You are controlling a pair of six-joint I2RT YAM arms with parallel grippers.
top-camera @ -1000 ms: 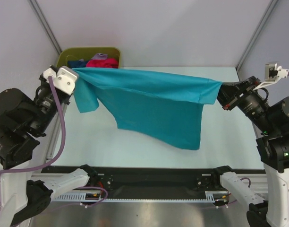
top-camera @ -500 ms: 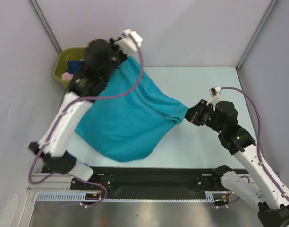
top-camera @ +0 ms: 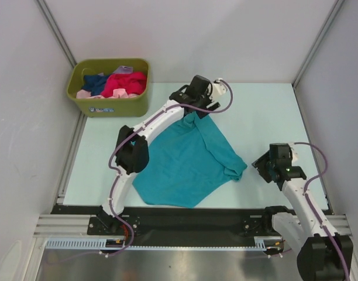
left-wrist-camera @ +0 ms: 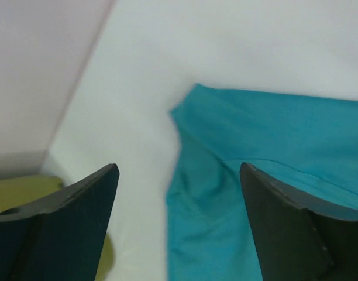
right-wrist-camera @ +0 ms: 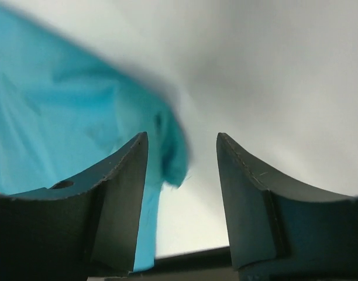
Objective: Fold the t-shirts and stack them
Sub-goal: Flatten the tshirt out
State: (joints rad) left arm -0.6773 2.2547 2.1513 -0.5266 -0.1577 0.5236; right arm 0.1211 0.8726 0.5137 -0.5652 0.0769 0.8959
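Observation:
A teal-blue t-shirt [top-camera: 188, 164] lies spread and a little rumpled on the pale table [top-camera: 267, 111]. My left gripper [top-camera: 196, 107] hovers over the shirt's far tip, jaws wide apart; in the left wrist view the cloth [left-wrist-camera: 272, 146] lies below, free of my left gripper [left-wrist-camera: 178, 170]. My right gripper [top-camera: 259, 165] stands open just right of the shirt's right corner. In the right wrist view that corner [right-wrist-camera: 68, 105] lies past the left finger, and nothing is pinched in my right gripper [right-wrist-camera: 182, 136]. Other t-shirts, magenta-red [top-camera: 127, 82], navy [top-camera: 96, 82] and pale pink [top-camera: 85, 93], sit in the bin.
The olive-green bin [top-camera: 109, 104] stands at the far left corner of the table. Grey walls and metal frame posts close in the back and both sides. The black rail [top-camera: 185, 219] with the arm bases runs along the near edge.
The shirt, held stretched in the air between both shut grippers, was swung down onto the table. Both grippers have opened and let it go; the right one has drawn back slightly.

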